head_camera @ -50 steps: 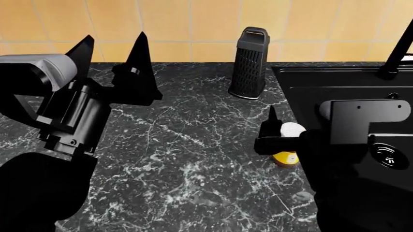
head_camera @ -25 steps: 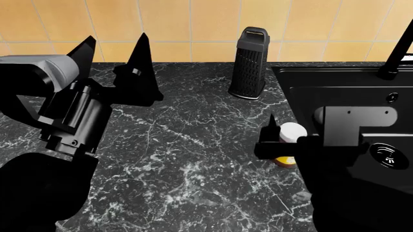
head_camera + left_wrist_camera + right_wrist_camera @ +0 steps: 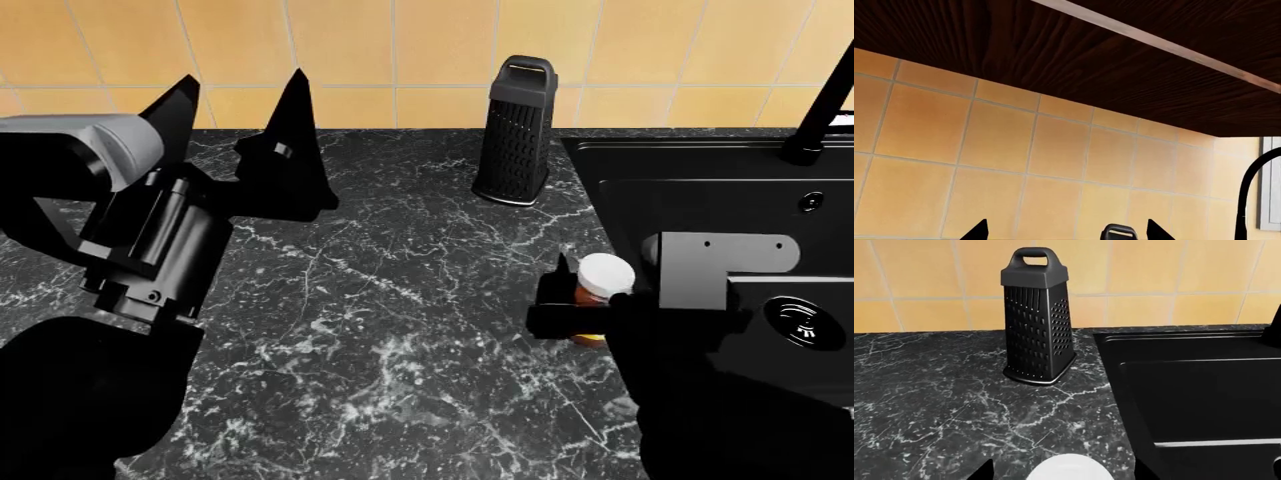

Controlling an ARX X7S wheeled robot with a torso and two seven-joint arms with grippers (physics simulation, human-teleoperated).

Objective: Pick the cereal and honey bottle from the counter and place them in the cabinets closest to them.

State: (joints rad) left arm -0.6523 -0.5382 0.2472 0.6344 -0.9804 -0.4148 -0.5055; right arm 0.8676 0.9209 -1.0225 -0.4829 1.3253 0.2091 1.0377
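On the black white-veined marble counter point(image 3: 387, 330), at four o'clock from the tall black perforated grater point(image 3: 517, 130), the amber white-capped honey bottle point(image 3: 601, 285) sits between the right gripper's point(image 3: 577, 300) fingers—closure I cannot tell—so clamping and lifting come next, while the left gripper point(image 3: 238, 95) hangs spread empty.

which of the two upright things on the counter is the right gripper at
The honey bottle, small and amber with a white cap, beside the sink. The right gripper straddles it; the tall black grater stands apart near the tiled wall.
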